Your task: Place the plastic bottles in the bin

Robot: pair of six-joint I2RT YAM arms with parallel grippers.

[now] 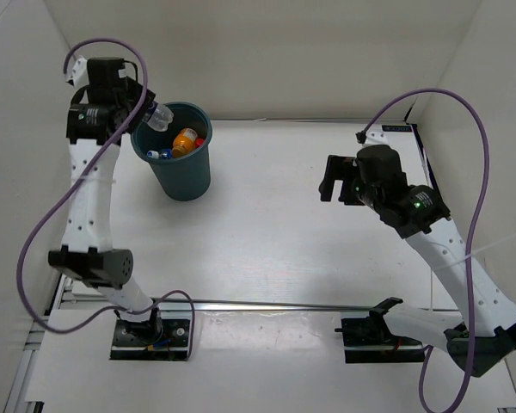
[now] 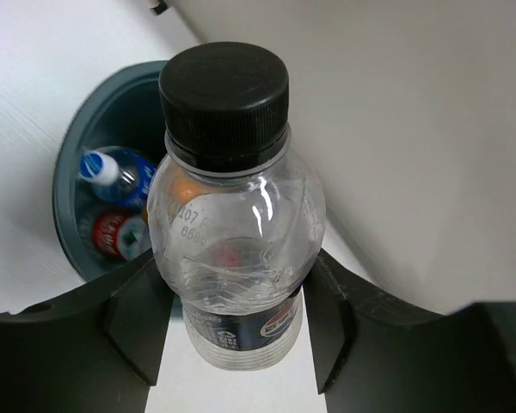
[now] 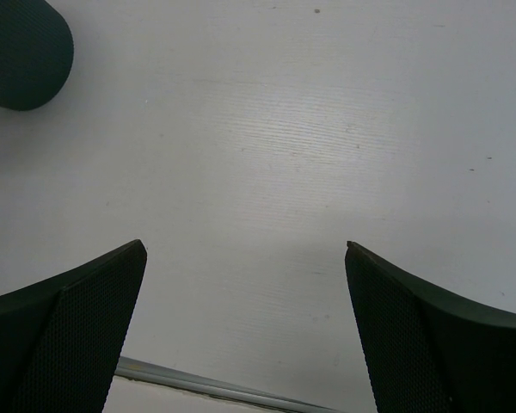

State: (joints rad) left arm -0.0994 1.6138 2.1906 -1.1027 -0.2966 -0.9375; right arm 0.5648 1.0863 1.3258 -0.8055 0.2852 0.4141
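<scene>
Left gripper (image 1: 149, 110), top view: raised at the far left of the table (image 1: 275, 224), opening around the small clear bottle (image 1: 161, 117) (the wrist hides most of the jaws here).
Small clear bottle, top view: tilted over the far-left part of the rim of the bin (image 1: 186, 179), not yet inside it.
Bin, top view: upright on the table at far left; in it lie the orange-filled bottle (image 1: 185, 139), the red-label bottle (image 1: 199, 143) and the blue-label bottle (image 1: 163, 155).
Right gripper (image 1: 330, 188), top view: hovers over the right half of the table, well apart from the bin, carrying nothing.
Left gripper (image 2: 232, 323), left wrist view: the opening fingers (image 2: 142, 323) are on either side of the lower body of the small clear bottle (image 2: 232, 249), at its dark label.
Small clear bottle, left wrist view: its black cap (image 2: 225, 90) points back toward the wrist (no liquid is visible inside).
Bin (image 2: 64, 189), left wrist view: its open mouth lies beyond and left of the clear bottle, with the blue-label bottle (image 2: 116, 175) and the red-label bottle (image 2: 116, 232) side by side in it.
Right gripper (image 3: 245, 331), right wrist view: fingers (image 3: 69, 335) spread wide, only bare table (image 3: 284, 129) between them.
Bin (image 3: 21, 52), right wrist view: a piece of its dark wall fills the upper left corner (rim not seen).
Rail (image 3: 198, 383), right wrist view: a metal strip crosses the lower edge.
</scene>
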